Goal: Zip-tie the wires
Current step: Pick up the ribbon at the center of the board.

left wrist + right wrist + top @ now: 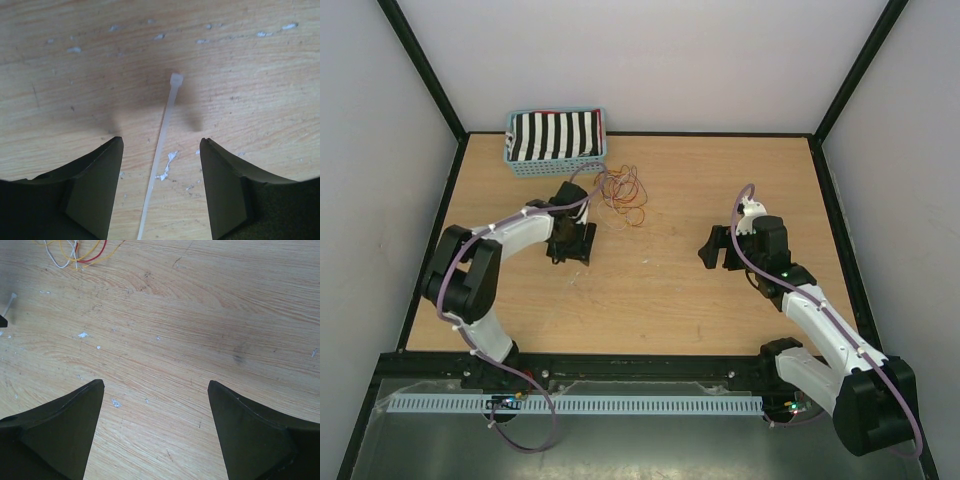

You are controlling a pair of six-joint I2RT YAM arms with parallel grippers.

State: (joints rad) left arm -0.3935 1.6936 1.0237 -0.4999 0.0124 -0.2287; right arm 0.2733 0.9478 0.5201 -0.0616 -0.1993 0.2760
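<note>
On the left half of the wooden table (650,300), the left gripper (570,245) sits low over a white zip tie (165,135) lying flat on the wood. Wrist view: pincer apart, one finger on each side of the strap, neither touching it, nothing clamped. The tie's square head (176,80) points away from the gripper; its tail runs under the wrist and out of frame.

Wires (623,192), a loose tangle of red, orange and yellow strands, lie just beyond the left gripper, near a blue basket (555,168) holding striped cloth. They are apart from the tie. Right gripper (718,247) is well apart to the right, jaws wide, holding nothing.

Step in hand, as I read it: picking up the tie. To do it well:
- The strap is thin and flat on the board. Fingertips should nearly brush the wood before pinching, or they may shut above it.
- The strap runs slightly slantwise between the fingers. Square up to it so it isn't shoved sideways.
- Grip mid-strap, leaving head and tail free for threading.
- Lift slowly; a slick, springy strap may pivot or slip.

Tie not yet round the wires, so most of the task lies ahead.
</note>
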